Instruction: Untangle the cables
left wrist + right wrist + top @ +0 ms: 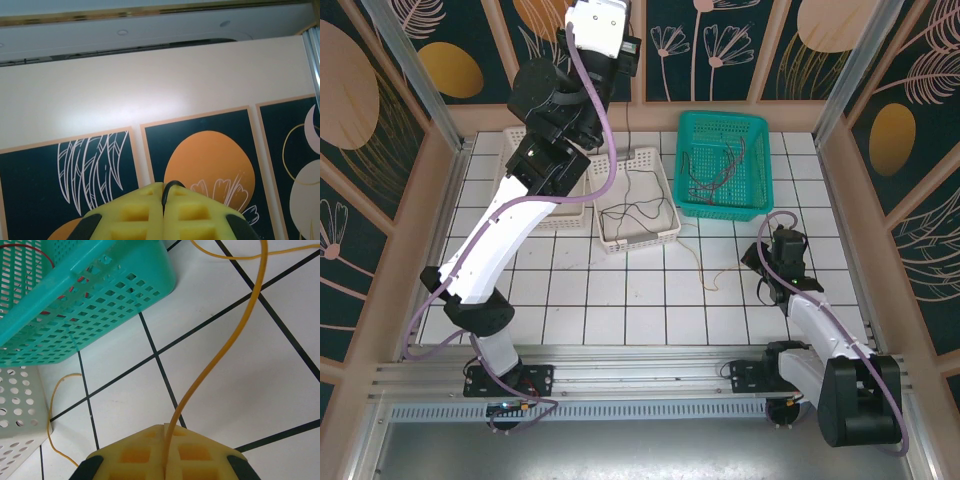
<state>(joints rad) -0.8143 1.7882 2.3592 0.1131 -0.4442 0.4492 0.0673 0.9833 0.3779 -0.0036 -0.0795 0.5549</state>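
1. The left arm is reaching high over the back of the white tiled table (620,300). The left gripper (164,195) is pointing at a patterned wall panel. Its yellow fingers are pressing together on a thin black cable (172,184), which is curling out of the seam between them.
2. The right arm is lying low at the right side of the table. The right gripper (165,432) is facing down at the tiles, its yellow fingers pinching a yellow cable (220,355).
3. That yellow cable is rising out of the seam and bending across the tiles, passing near the corner of a teal basket (100,295). Another loop of it is lying just beside a white basket (15,430).
4. From overhead, the teal basket is sitting at the back, right of centre, and is holding a loose tangle of red and dark cables (720,170).
5. The white basket is sitting just left of the teal one, with a thin dark strand (635,210) sprawling inside it. Whether this is the strand in the left gripper cannot be told.
6. A second white basket (520,140) is lying partly under the left arm.
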